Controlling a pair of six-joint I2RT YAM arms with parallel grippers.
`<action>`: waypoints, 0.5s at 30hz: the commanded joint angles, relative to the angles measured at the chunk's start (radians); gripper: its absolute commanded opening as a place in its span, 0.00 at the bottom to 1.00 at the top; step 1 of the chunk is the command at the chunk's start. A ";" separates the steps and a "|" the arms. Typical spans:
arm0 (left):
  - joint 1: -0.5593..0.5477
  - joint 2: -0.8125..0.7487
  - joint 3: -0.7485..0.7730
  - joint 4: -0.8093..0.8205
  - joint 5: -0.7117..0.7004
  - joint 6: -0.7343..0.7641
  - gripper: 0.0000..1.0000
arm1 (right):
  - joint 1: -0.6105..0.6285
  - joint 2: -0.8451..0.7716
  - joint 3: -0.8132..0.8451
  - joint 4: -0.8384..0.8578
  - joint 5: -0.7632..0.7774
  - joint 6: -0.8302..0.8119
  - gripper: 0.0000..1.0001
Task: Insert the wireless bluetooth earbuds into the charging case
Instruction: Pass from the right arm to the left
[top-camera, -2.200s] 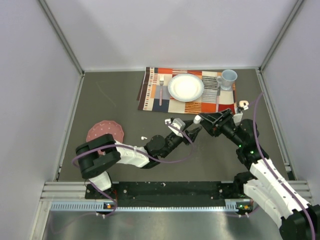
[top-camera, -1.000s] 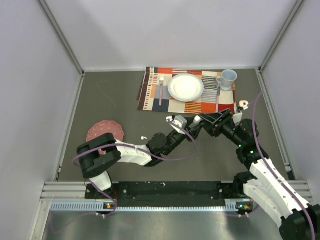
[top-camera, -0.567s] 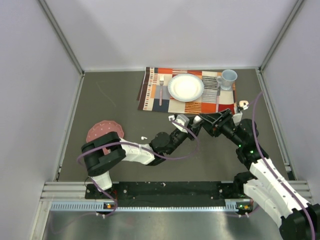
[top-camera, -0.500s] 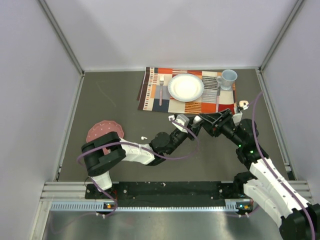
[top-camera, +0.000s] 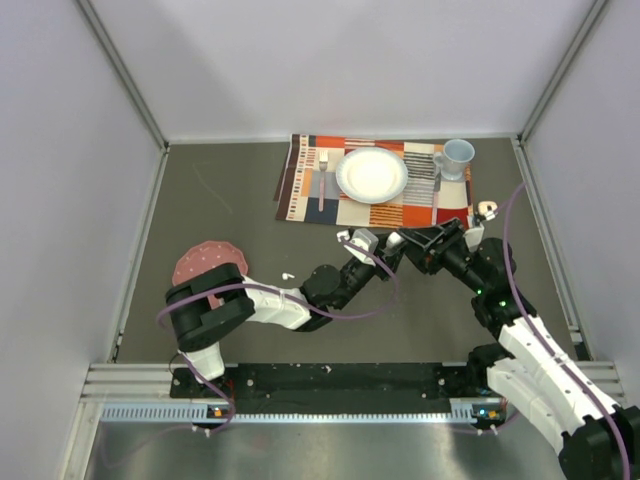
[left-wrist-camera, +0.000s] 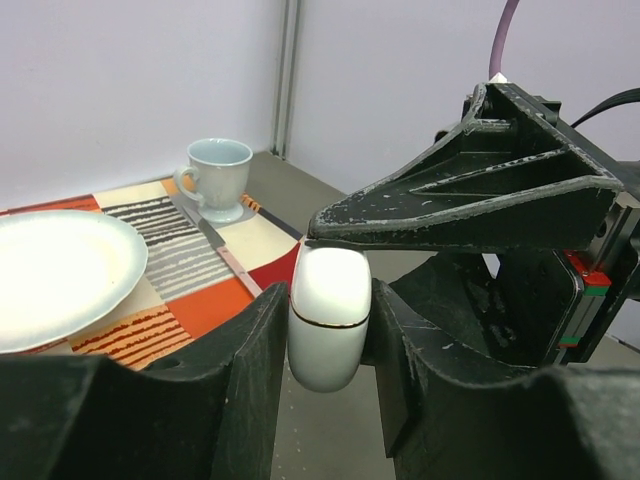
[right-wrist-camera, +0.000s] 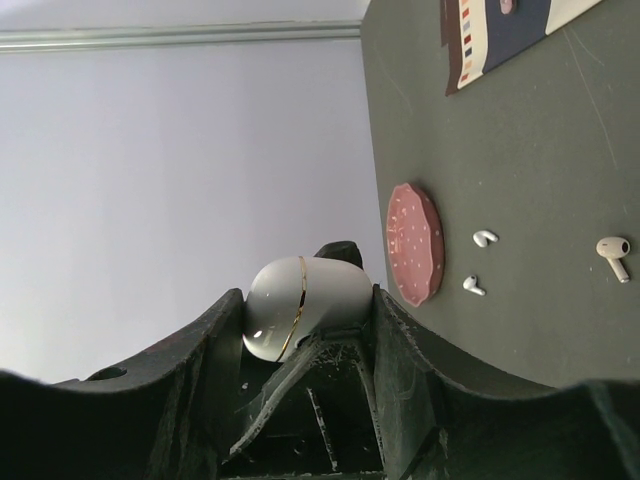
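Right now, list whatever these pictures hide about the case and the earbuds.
- Inside of the case: both wrist views, its shut shell hides it.
- Underside of the case: right wrist view, behind the fingers of the right pincer.
- Case in the top view: nearly lost between the left pincer and right pincer.
- Earbuds: specks in the top view, too small to count; outside the left wrist view.

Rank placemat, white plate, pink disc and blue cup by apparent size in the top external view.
1. placemat
2. white plate and pink disc, about alike; the disc is partly hidden
3. blue cup
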 joint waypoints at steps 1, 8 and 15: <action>-0.006 0.014 -0.007 0.272 -0.005 -0.018 0.43 | 0.014 -0.006 0.004 0.078 -0.020 0.011 0.35; -0.004 0.007 -0.025 0.286 -0.013 -0.018 0.38 | 0.014 -0.008 0.002 0.081 -0.017 0.012 0.35; -0.006 -0.016 -0.042 0.273 -0.008 -0.014 0.38 | 0.014 -0.003 0.005 0.084 -0.011 0.012 0.35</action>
